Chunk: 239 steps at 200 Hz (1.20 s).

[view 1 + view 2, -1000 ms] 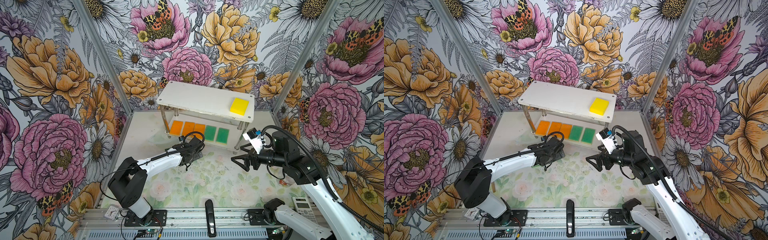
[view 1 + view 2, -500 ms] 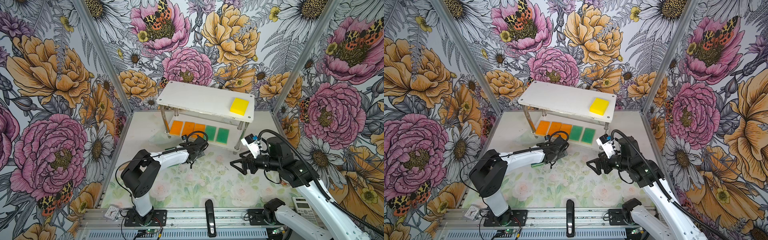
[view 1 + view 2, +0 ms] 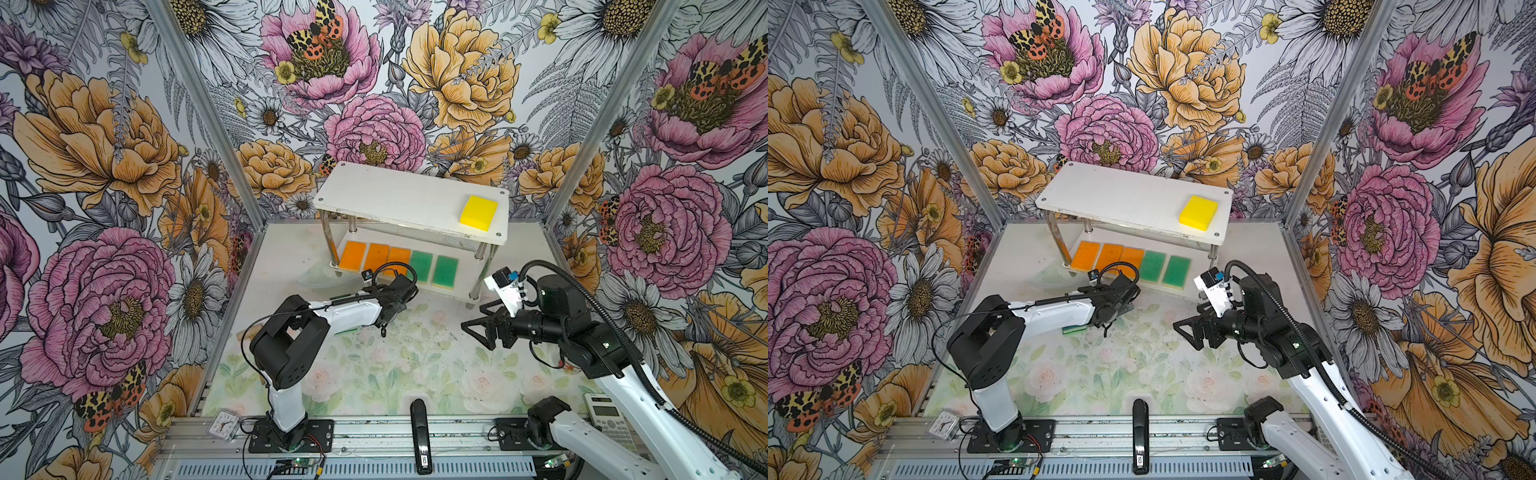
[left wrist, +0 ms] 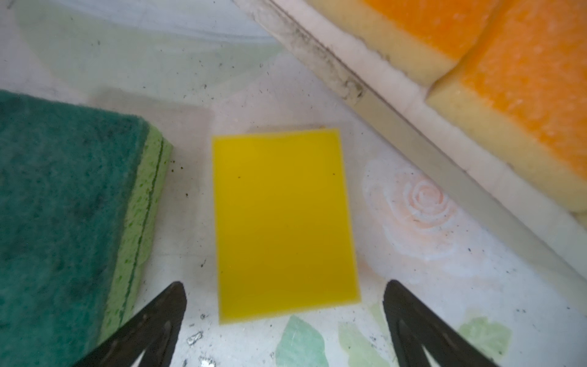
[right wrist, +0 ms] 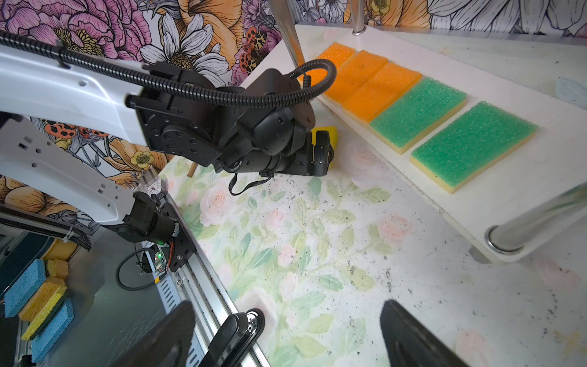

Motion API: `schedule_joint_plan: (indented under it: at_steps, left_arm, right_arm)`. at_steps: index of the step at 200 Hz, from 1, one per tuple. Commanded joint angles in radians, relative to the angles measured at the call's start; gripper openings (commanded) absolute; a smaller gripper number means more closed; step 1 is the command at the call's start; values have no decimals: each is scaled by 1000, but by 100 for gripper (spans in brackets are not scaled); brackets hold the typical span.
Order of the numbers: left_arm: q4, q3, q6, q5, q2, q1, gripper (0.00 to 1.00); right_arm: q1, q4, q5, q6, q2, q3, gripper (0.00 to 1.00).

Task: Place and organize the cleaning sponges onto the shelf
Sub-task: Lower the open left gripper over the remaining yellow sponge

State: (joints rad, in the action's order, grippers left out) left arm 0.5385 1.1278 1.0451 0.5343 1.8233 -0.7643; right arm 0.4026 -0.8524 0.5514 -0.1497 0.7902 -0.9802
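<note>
The left gripper (image 4: 285, 283) hangs over the table (image 4: 444, 286) with jaws spread wide and empty, the near end of the yellow sponge (image 4: 282, 222) lying flat between its fingertips, just beside a dark green sponge (image 4: 63, 206) and near the shelf (image 4: 397, 105).

Black stapler (image 3: 420, 440) front ctr, sm. clock (image 3: 223, 424) to its left, calculator (image 3: 607, 415) (far rt)
</note>
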Motion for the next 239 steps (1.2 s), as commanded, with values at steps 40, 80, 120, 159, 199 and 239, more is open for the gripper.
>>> schedule_joint_plan:
  at_steps: [40, 80, 120, 159, 199, 239]
  left_arm:
    - [-71, -3, -33, 127, 52, -30, 98]
    - [-101, -29, -20, 178, 53, -53, 98]
    - [-101, -45, 8, 236, 66, -87, 98]
    - [-99, -51, 48, 236, 94, -93, 97]
    - [-98, -57, 77, 266, 109, -108, 93]
    - [-87, -41, 81, 262, 136, -102, 88]
  right_arm:
    - [8, 30, 2, -14, -6, 9, 93]
    - [10, 37, 3, -17, -4, 11, 93]
    - [10, 42, 3, -19, -1, 11, 93]
    - [10, 46, 3, -22, 0, 14, 93]
    - [10, 49, 6, -26, -3, 13, 93]
    - [10, 52, 11, -28, -11, 12, 93]
